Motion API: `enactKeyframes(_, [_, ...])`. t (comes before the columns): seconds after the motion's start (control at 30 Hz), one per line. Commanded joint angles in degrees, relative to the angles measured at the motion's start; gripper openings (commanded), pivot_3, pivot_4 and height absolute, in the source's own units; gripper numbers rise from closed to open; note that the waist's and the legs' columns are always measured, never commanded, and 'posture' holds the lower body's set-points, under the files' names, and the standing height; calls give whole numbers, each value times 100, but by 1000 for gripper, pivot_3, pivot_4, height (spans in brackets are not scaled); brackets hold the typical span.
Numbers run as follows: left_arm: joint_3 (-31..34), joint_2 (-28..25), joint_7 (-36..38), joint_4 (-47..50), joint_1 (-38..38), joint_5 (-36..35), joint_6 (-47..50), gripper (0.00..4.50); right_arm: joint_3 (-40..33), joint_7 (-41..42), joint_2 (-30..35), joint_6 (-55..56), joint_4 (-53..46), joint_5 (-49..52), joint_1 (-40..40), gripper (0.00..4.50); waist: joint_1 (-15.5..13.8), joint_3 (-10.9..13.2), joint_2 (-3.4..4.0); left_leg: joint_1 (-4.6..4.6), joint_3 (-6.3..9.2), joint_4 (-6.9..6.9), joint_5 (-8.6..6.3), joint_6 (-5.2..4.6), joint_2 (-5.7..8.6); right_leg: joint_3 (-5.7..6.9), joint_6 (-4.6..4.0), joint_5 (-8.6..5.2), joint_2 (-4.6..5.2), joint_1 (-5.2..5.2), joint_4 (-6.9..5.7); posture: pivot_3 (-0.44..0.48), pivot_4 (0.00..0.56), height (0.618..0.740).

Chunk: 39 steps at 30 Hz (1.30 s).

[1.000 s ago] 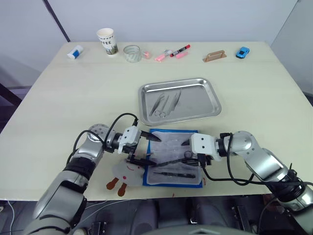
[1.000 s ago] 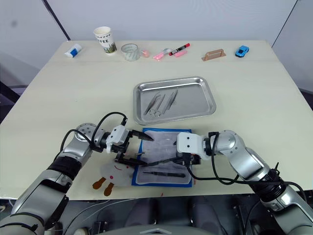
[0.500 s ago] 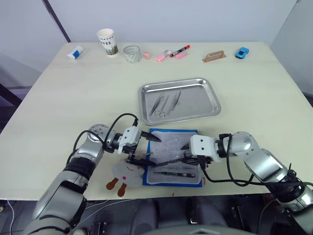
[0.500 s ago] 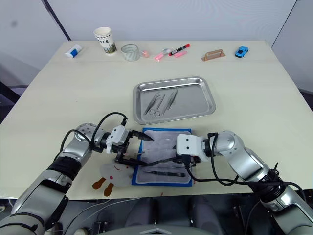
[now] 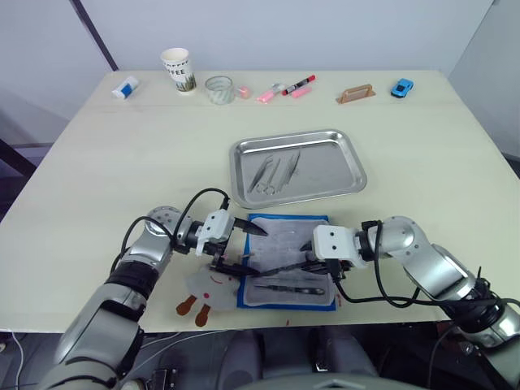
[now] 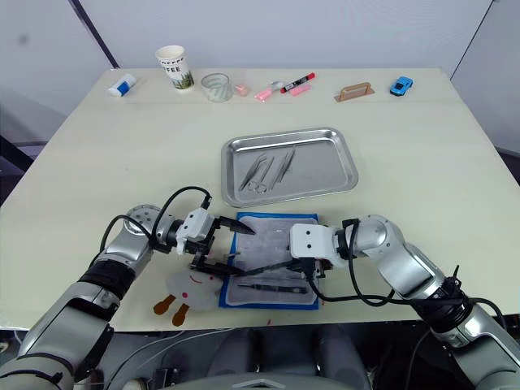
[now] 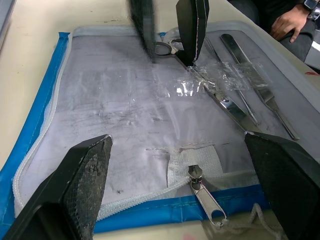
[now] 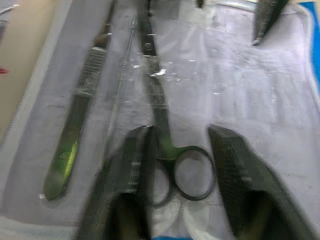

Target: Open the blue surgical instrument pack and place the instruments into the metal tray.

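Blue surgical instrument pack (image 5: 288, 272) unzipped flat between both grippers, scissors (image 8: 160, 112) and other instruments inside on grey lining, right gripper (image 8: 175, 150) closing around scissor rings, left gripper (image 5: 240, 244) wide open at pack edge, metal tray (image 5: 349, 154) beyond holding few instruments (image 5: 275, 172).

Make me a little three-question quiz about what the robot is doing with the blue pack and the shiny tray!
1. True or false: the blue pack lies open on the table.
2. Which claw has its fingers around the scissors' ring handles? A) right claw B) left claw
3. Fill in: a few silver instruments already lie in the metal ____.

Key: 1 true; 2 A; 3 tray.
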<state>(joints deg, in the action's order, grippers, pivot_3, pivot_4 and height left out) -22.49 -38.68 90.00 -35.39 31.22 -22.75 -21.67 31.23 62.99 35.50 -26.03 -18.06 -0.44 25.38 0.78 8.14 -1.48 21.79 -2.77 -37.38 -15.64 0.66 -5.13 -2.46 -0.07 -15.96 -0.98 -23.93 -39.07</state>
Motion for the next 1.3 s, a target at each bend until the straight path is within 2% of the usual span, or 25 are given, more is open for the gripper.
enactKeyframes(0.03, [-142,-50,250,-152,-159,255,28,4500,123,3,53,-50,166,-138,-81,24,9,-2,1,-4,0,-3,0,0,0,0,0,0,-1,3,-4,0,150,725])
enactKeyframes(0.37, [-84,-34,250,-237,-152,295,0,4500,85,-76,4,-40,79,-154,-44,24,6,-3,0,-8,0,-13,0,0,0,-2,0,-1,0,4,-26,0,150,725])
enactKeyframes(0.7, [-53,40,250,-401,-41,331,-30,4500,73,-31,-32,-378,-465,-89,163,24,-2,-2,0,-9,0,-19,1,0,1,-2,-1,-1,0,2,-37,0,150,725])
enactKeyframes(1.3, [194,156,250,-551,120,259,35,4500,71,3,24,-344,-289,-144,86,24,-5,-2,-1,-2,6,-53,0,0,1,1,-1,-2,-1,-1,-63,0,150,725])
